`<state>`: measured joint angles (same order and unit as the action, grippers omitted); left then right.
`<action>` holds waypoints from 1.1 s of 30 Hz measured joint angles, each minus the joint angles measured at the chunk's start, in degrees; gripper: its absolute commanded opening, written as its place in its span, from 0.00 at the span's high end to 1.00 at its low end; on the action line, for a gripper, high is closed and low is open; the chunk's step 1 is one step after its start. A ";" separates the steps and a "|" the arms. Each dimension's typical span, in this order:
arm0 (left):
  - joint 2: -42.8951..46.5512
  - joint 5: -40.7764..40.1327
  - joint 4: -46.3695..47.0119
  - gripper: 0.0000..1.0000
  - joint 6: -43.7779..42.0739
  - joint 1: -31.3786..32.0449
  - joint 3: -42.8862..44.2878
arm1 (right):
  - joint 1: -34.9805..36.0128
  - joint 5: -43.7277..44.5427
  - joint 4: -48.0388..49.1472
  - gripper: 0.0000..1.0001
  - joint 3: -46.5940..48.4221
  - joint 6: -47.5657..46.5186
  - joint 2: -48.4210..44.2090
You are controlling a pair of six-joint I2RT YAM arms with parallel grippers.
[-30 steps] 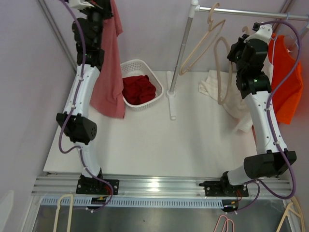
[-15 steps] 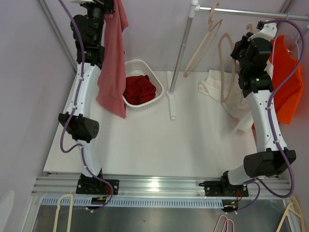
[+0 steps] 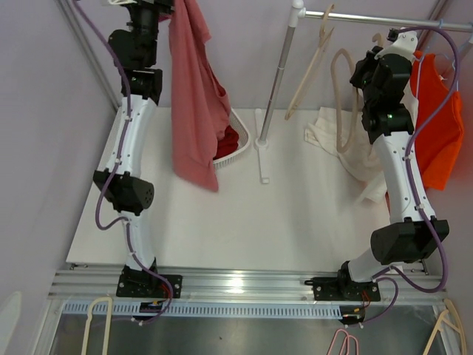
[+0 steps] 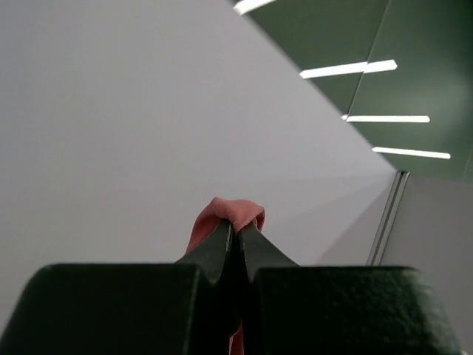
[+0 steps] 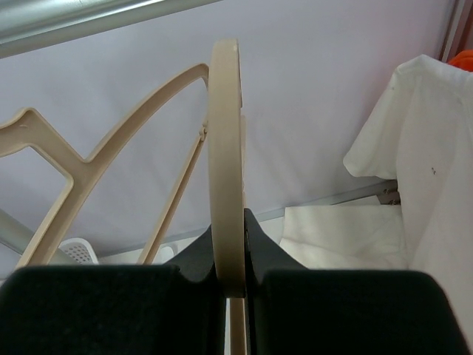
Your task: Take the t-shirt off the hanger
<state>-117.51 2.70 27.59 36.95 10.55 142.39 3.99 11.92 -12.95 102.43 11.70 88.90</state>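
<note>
1. My left fingers [image 4: 214, 251] are clenched on a fold of the pink t-shirt [image 3: 194, 96]. In the left wrist view a bunched tip of the cloth pokes out just above the fingertips.
2. The t-shirt hangs from that grip high at the far left. It drapes down in front of the white basket [image 3: 241, 140] and hides most of it, with the lower hem above the desk [image 3: 281, 214].
3. My right fingers [image 5: 196, 259] are clamped on the beige hanger [image 5: 225, 148], which sits up near the rail [image 3: 384, 20] on the right, well apart from the t-shirt.
4. I see no cloth on the hanger, so I judge the garment is already off it and the step in hand is carrying it away to put down.
5. Next I would swing the left arm until the hanging cloth is centred over the basket, then lower it and release. The risk is the hem dragging over the rim and spilling onto the desk.
6. The right side only needs a steady hold on the hanger.
</note>
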 measured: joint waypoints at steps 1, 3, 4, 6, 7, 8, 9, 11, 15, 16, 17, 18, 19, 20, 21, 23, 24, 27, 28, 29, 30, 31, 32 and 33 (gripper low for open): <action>-1.49 0.15 -0.48 0.99 0.74 0.00 -0.28 | -0.04 -0.28 0.00 1.00 -0.04 0.00 0.00; -3.28 0.37 -1.99 0.99 1.79 0.15 -4.83 | -0.15 -0.68 -0.02 1.00 -0.09 0.00 0.00; -4.13 0.31 -3.80 0.99 2.14 0.22 -7.43 | -0.17 -0.87 -0.04 1.00 -0.09 0.00 -0.02; -6.19 -0.04 -8.37 0.99 2.54 0.37 -10.95 | -0.26 -1.31 -0.07 1.00 -0.20 0.02 -0.17; -7.19 -0.22 -11.41 0.99 2.56 0.46 -12.00 | -0.28 -1.55 -0.09 1.00 -0.31 0.02 -0.33; -8.13 -0.55 -14.78 0.99 2.56 0.55 -12.74 | -0.33 -1.95 -0.13 1.00 -0.46 0.02 -0.55; -8.98 -0.81 -18.67 0.99 2.56 0.59 -13.40 | -0.35 -2.23 -0.17 1.00 -0.68 0.02 -0.85; -9.99 -1.03 -27.26 0.99 2.58 0.70 -13.75 | -0.37 -2.78 -0.26 1.00 -1.16 0.07 -1.57; -10.03 -1.18 -42.27 0.99 3.08 0.70 -14.01 | -0.68 -5.01 -0.13 1.00 -1.18 -0.61 -2.34; -9.97 -0.94 -44.98 0.99 3.13 0.68 -14.58 | -0.76 -5.64 0.22 1.00 -1.16 -1.14 -2.34; -9.55 -0.70 -47.89 0.99 3.13 0.68 -16.02 | -0.85 -6.12 0.66 1.00 -1.16 -1.57 -2.34; -9.27 -0.24 -50.21 0.99 3.10 0.66 -17.51 | -0.90 -6.43 1.16 1.00 -1.16 -2.12 -2.27; -9.16 0.39 -52.37 0.99 3.10 0.63 -19.06 | -0.96 -6.54 1.66 1.00 -1.16 -2.56 -2.23; -8.76 1.01 -52.89 0.99 3.02 0.63 -22.01 | -0.96 -6.69 2.27 1.00 -1.16 -3.04 -2.23; -8.48 1.60 -54.18 0.99 2.91 0.63 -24.57 | -1.01 -6.82 2.84 1.00 -1.09 -3.50 -2.19; -8.44 2.73 -56.24 0.99 2.47 0.63 -29.22 | -1.07 -7.15 3.69 1.00 -0.11 -4.24 -1.66; -8.46 3.43 -57.24 0.94 2.08 0.63 -31.12 | -1.11 -7.43 4.33 1.00 0.72 -4.55 -1.20; -8.48 5.90 -58.62 0.53 0.76 0.59 -35.06 | -1.20 -8.85 6.80 1.00 1.73 -5.09 -0.35; -8.31 6.97 -57.27 0.39 0.57 0.57 -36.76 | -1.22 -9.27 7.52 1.00 1.95 -5.20 -0.13; -7.61 7.82 -55.10 0.15 0.55 0.57 -39.67 | -1.22 -9.92 8.22 1.00 2.34 -5.31 0.31; -6.67 8.52 -53.20 0.04 0.35 0.57 -42.86 | -1.22 -10.45 8.83 1.00 2.82 -5.35 0.72; -5.57 9.73 -50.47 0.01 0.83 0.57 -46.10 | -1.22 -11.06 9.53 1.00 3.37 -5.35 1.36; -3.93 9.77 -47.93 0.01 1.05 0.61 -49.57 | -1.22 -11.61 10.27 1.00 3.82 -5.38 1.88; -2.43 9.79 -46.97 0.01 1.07 0.70 -51.89 | -1.22 -12.24 10.97 1.00 4.26 -5.38 2.54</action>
<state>-119.94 12.49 -19.38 38.02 11.25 90.50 2.76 -0.32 -1.98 106.69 6.33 91.44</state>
